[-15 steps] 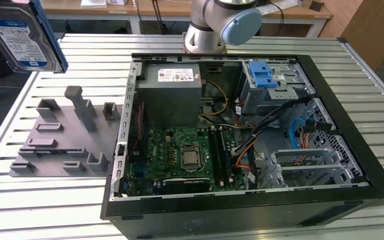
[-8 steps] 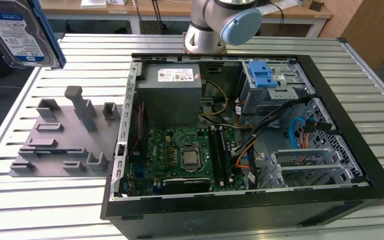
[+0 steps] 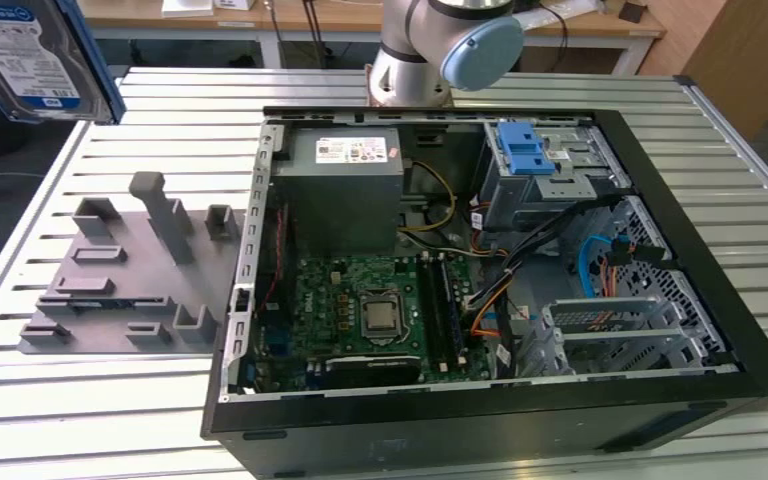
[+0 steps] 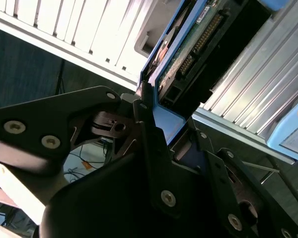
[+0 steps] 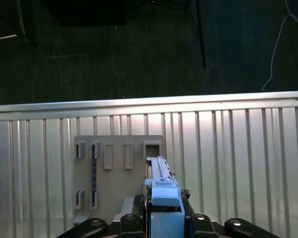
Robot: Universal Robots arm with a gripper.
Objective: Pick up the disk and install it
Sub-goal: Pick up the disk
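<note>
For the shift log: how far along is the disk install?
Done: the disk is picked up, clear of the grey holder. In hand: the gripper clamps its blue rail, above the table. Left: it is not yet in the computer case.

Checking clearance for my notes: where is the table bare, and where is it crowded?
Bare table lies between the grey fixture and the near edge, and at the exterior view's right of the computer case. Inside the case, cables and the circuit board crowd it.
</note>
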